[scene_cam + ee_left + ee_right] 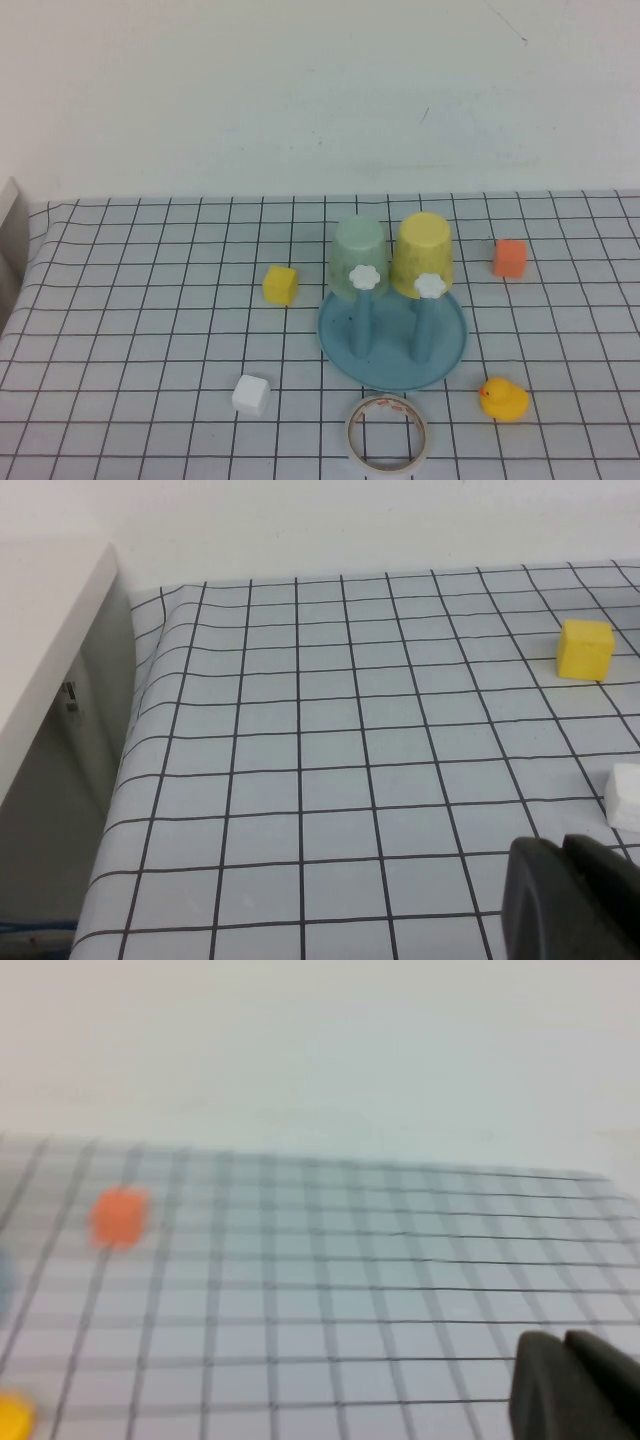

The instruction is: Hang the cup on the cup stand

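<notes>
Gridded counter [150, 300]: yellow cup [423, 254] hangs inverted on stand [393, 345]. Left gripper [563, 852] and right gripper [563, 1345] hover clenched, empty, well apart from it.

A grid-patterned cloth covers the tabletop [150, 300]. A pale mint-green cup [359, 255] stands upside down. A yellow block [280, 284] lies to its left, and a white block [251, 394] sits nearer the front. An orange block [510, 258] rests on the right side. A yellow rubber duck [503, 399] stands at front right, with a white tape roll [388, 434] lying flat near it.
</notes>
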